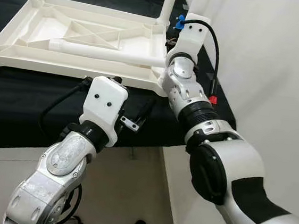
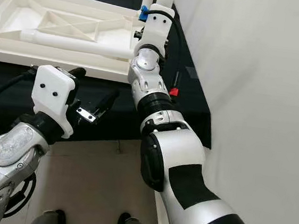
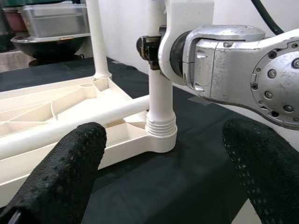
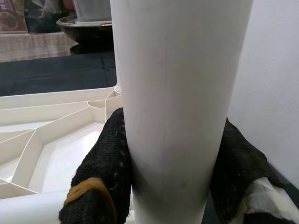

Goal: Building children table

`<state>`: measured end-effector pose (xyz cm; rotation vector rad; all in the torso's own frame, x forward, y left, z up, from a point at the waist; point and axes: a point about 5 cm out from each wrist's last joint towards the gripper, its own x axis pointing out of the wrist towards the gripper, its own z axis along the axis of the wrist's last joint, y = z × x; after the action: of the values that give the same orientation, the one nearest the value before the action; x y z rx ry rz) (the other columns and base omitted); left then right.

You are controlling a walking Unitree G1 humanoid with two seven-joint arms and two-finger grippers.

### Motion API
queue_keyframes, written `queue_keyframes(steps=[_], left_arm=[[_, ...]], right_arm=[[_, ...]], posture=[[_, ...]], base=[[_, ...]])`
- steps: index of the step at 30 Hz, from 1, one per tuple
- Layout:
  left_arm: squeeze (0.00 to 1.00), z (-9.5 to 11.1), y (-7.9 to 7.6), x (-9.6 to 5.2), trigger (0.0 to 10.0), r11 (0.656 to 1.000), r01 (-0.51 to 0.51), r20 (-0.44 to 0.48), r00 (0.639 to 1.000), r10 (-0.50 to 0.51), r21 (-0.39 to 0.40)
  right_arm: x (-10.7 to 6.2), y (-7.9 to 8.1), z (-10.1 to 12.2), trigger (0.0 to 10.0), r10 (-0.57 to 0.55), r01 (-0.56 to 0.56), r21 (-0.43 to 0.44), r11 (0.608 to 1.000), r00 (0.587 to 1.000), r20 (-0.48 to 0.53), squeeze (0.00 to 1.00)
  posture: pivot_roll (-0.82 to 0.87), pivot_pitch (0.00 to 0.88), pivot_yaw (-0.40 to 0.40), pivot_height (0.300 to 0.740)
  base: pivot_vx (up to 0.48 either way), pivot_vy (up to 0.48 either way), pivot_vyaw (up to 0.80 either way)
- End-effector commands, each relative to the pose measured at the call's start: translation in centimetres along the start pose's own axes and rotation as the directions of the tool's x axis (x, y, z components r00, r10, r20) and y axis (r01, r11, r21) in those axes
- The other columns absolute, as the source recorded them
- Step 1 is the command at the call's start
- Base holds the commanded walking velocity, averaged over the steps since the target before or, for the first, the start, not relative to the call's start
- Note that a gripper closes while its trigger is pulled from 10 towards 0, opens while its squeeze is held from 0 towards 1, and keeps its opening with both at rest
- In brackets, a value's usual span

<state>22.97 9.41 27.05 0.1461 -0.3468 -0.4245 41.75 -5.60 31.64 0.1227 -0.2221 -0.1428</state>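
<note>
Right pincer point(image 4: 163, 186) grips the upright table leg point(image 3: 160, 84).
Leg stands vertical in the tabletop's point(image 1: 67, 28) near right corner socket; left pincer point(image 3: 163, 177), released, faces it nearby.

Both eye views are bright and evenly lit, sharp throughout, with no motion blur. The white wall point(image 1: 272, 61) at the right is pale and nearly washed out. The upturned white table top point(image 1: 67, 34) shows soft shading in its ribs and stands out strongly against the black cloth point(image 1: 21, 109). The left wrist view has its near black fingers point(image 3: 60, 177) soft and out of focus. The right wrist view shows the table leg point(image 4: 177, 102) very close, smooth and slightly blurred.
</note>
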Motion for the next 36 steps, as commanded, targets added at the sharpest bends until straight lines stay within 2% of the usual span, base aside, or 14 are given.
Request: queue_keyframes(steps=[1,2,3,10,11,15,19,20,27,29,32,33,35,36], left_arm=[[0.00,-0.2,-0.4,-0.1,10.0,1.000,0.013,-0.010,1.000,-0.013,-0.008],[0.00,-0.2,-0.4,-0.1,10.0,1.000,0.012,-0.011,1.000,-0.012,-0.008],[0.00,-0.2,-0.4,-0.1,10.0,1.000,0.013,-0.011,1.000,-0.013,-0.009],[0.00,-0.3,-0.4,-0.2,10.0,1.000,0.013,-0.012,1.000,-0.013,-0.010],[0.00,-0.4,-0.4,-0.2,10.0,1.000,0.013,-0.013,1.000,-0.013,-0.010],[0.00,-0.3,-0.4,-0.2,10.0,1.000,0.015,-0.012,1.000,-0.015,-0.011],[0.00,-0.3,-0.4,-0.1,10.0,1.000,0.016,-0.009,1.000,-0.016,-0.010],[0.00,-0.3,-0.4,-0.1,10.0,1.000,0.015,-0.008,1.000,-0.015,-0.008],[0.00,-0.3,-0.4,-0.1,10.0,1.000,0.016,-0.006,1.000,-0.016,-0.006],[0.00,-0.3,-0.4,-0.1,10.0,1.000,0.018,-0.003,1.000,-0.018,-0.005],[0.00,-0.2,-0.4,-0.1,10.0,1.000,0.018,-0.002,1.000,-0.018,-0.004],[0.00,-0.2,-0.4,0.0,10.0,1.000,0.018,0.000,1.000,-0.018,-0.004],[0.00,-0.2,-0.4,0.0,10.0,1.000,0.018,0.002,1.000,-0.018,-0.003],[0.00,-0.2,-0.4,0.0,10.0,1.000,0.019,0.002,1.000,-0.019,-0.003]], right_arm=[[-0.2,0.2,-1.1,10.0,0.006,-0.006,0.001,1.000,0.998,-0.055,0.00],[-0.2,0.3,-0.9,10.0,0.019,-0.019,0.000,1.000,0.999,-0.045,0.00],[-0.2,0.3,-0.8,10.0,0.025,-0.026,-0.004,1.000,0.999,-0.033,1.00],[0.0,-0.4,-0.3,10.0,-0.011,0.011,-0.028,1.000,1.000,0.002,1.00],[0.1,-0.4,-0.2,10.0,-0.006,0.006,-0.017,1.000,1.000,0.004,0.00],[0.2,-0.5,0.0,10.0,0.001,0.000,-0.007,1.000,1.000,0.012,0.00],[0.4,-0.7,0.4,10.0,0.075,-0.076,0.033,0.997,0.997,0.031,0.00],[0.8,-1.4,0.9,10.0,0.154,-0.157,0.060,0.986,0.987,0.054,0.00],[1.1,-1.9,1.6,10.0,0.310,-0.314,0.048,0.948,0.947,0.086,0.00],[1.1,-2.1,1.7,10.0,0.417,-0.423,0.061,0.904,0.904,0.090,0.00],[1.1,-2.2,1.7,10.0,0.445,-0.451,0.060,0.890,0.891,0.090,0.00],[1.1,-2.4,1.7,10.0,0.482,-0.489,0.076,0.869,0.871,0.095,0.00],[0.8,-2.2,1.6,10.0,0.597,-0.606,0.112,0.787,0.795,0.106,0.00],[0.5,-1.9,1.4,10.0,0.675,-0.684,0.130,0.718,0.730,0.110,0.00]], posture=[[0.08,0.226,-0.175,0.740],[0.08,0.226,-0.175,0.740],[0.08,0.225,-0.175,0.740],[0.07,0.219,-0.170,0.740],[0.07,0.216,-0.168,0.740],[0.07,0.216,-0.168,0.740],[0.08,0.208,-0.167,0.740],[0.08,0.206,-0.166,0.740],[0.08,0.201,-0.164,0.740],[0.08,0.197,-0.164,0.740],[0.08,0.197,-0.164,0.740],[0.08,0.190,-0.163,0.740],[0.09,0.189,-0.163,0.740],[0.09,0.189,-0.163,0.740]], base=[[0.000,0.000,0.00],[0.000,0.000,0.00],[0.000,0.000,0.00],[0.000,0.000,0.00],[0.000,0.000,0.00],[0.000,0.000,0.00],[0.000,0.000,0.00],[0.000,0.000,0.00],[0.000,0.000,0.00],[0.000,0.000,0.00],[0.000,0.000,0.00],[0.000,0.000,0.00],[0.000,0.000,0.00],[0.000,0.000,0.00]])
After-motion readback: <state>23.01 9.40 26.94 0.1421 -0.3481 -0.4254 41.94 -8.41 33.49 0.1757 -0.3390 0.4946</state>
